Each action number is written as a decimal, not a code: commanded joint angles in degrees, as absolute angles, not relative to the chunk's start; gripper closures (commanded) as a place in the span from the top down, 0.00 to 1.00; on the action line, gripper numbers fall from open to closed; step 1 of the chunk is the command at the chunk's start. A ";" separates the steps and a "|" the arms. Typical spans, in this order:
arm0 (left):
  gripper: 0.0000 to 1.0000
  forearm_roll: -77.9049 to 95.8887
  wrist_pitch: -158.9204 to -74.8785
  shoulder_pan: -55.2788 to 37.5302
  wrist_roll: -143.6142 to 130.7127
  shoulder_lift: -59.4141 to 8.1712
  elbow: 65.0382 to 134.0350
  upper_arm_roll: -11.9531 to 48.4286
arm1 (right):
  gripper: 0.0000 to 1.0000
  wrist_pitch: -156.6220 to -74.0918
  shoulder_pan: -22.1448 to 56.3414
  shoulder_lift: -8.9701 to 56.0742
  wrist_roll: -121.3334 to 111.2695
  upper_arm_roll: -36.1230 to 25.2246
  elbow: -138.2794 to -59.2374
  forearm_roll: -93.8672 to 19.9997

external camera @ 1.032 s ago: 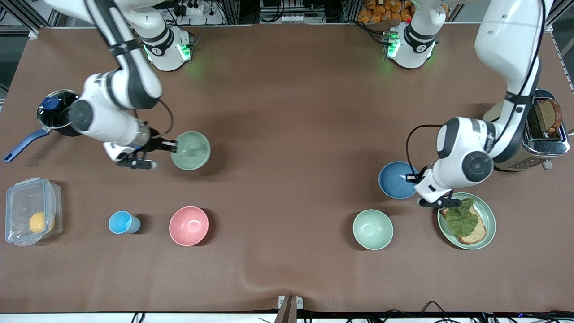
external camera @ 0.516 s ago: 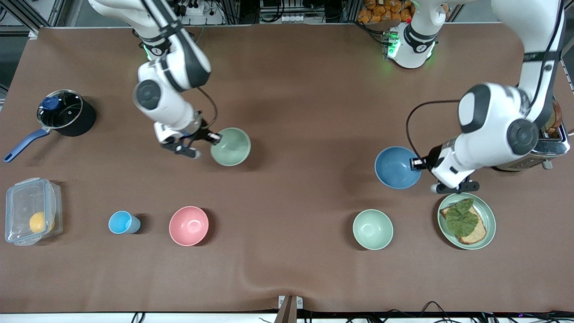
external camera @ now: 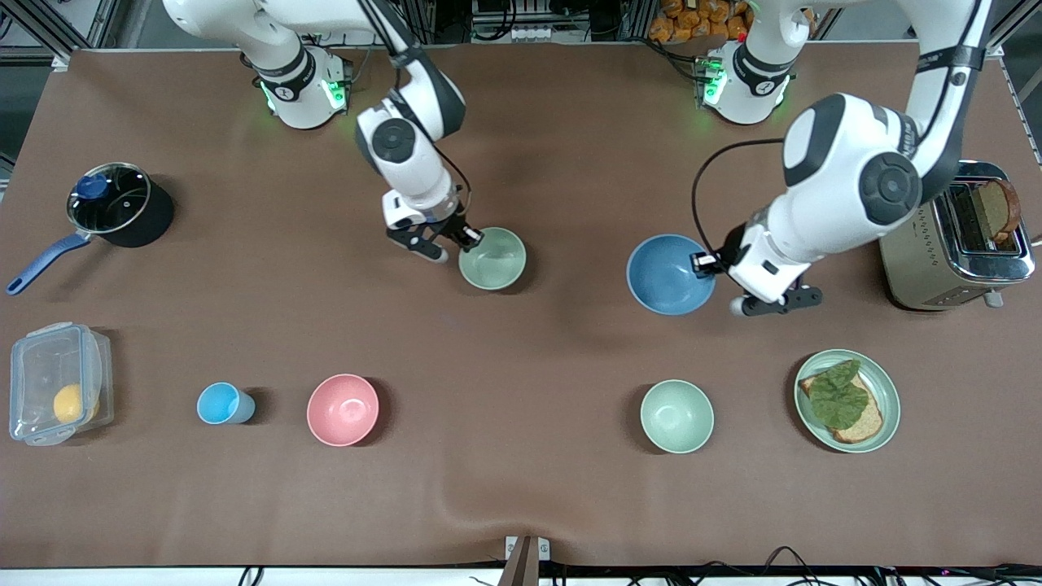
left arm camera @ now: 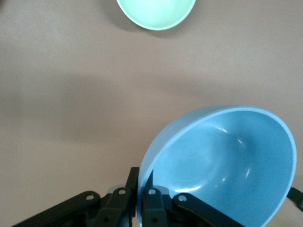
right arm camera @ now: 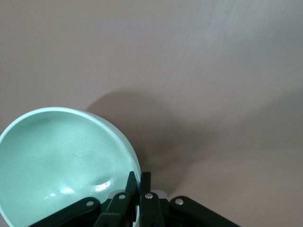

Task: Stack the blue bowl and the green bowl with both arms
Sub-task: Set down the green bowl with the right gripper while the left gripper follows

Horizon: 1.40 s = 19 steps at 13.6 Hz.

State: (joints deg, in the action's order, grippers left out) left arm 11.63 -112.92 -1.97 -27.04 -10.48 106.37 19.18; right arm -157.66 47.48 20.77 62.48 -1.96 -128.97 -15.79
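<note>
The blue bowl (external camera: 667, 274) hangs over the table toward the left arm's end of its middle. My left gripper (external camera: 707, 263) is shut on its rim. In the left wrist view one finger sits inside the blue bowl (left arm camera: 222, 161) and one outside, where the left gripper (left arm camera: 140, 189) pinches the wall. The sage green bowl (external camera: 492, 259) hangs over the middle of the table, with my right gripper (external camera: 470, 238) shut on its rim. The right wrist view shows the green bowl (right arm camera: 61, 161) clamped in the right gripper (right arm camera: 138, 187). A gap of bare table separates the two bowls.
A paler mint bowl (external camera: 676, 416) and a plate (external camera: 893, 399) with a sandwich sit nearer the front camera. A pink bowl (external camera: 343, 409), light-blue cup (external camera: 221, 404) and plastic box (external camera: 57, 382) stand toward the right arm's end. A pot (external camera: 110, 203) and toaster (external camera: 952, 244) stand at the ends.
Both arms have carried their bowls inward toward the table's middle. The green bowl came from near the pot, and the blue bowl rose from beside the sandwich plate.
</note>
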 commanded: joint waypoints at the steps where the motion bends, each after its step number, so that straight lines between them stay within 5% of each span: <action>1: 0.00 11.43 -112.76 -1.85 -32.94 -8.17 107.84 22.31 | 0.00 -157.94 48.86 21.27 64.86 -2.55 -128.23 -16.79; 5: 0.00 9.93 -112.76 -1.76 -40.33 -8.00 107.32 26.10 | 0.05 -158.03 49.66 21.71 66.62 -2.64 -127.53 -16.70; 6: 0.00 9.84 -112.76 -1.84 -40.95 -8.09 107.23 26.19 | 0.95 -157.77 49.14 21.71 66.80 -2.64 -127.27 -16.96; 8: 0.00 9.76 -112.76 -1.85 -41.04 -8.09 107.23 26.54 | 1.00 -155.23 48.87 21.62 67.67 -2.72 -125.87 -16.79; 13: 0.00 6.25 -114.60 -4.38 -45.33 -10.27 108.10 26.98 | 1.00 -129.76 43.69 20.83 67.24 -3.16 -113.40 -16.26; 17: 0.00 5.01 -117.77 -7.64 -47.55 -12.12 109.95 27.33 | 1.00 -128.05 37.55 20.92 67.58 -2.99 -112.85 -17.48; 19: 0.00 5.10 -118.65 -7.73 -47.55 -13.79 109.86 28.38 | 1.00 -128.06 34.81 21.44 67.76 -3.16 -113.03 -28.58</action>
State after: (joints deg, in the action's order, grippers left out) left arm 6.37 -117.48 -8.17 -46.51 -12.86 109.88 27.26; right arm -128.45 37.39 21.12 67.31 -3.75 -113.00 -20.57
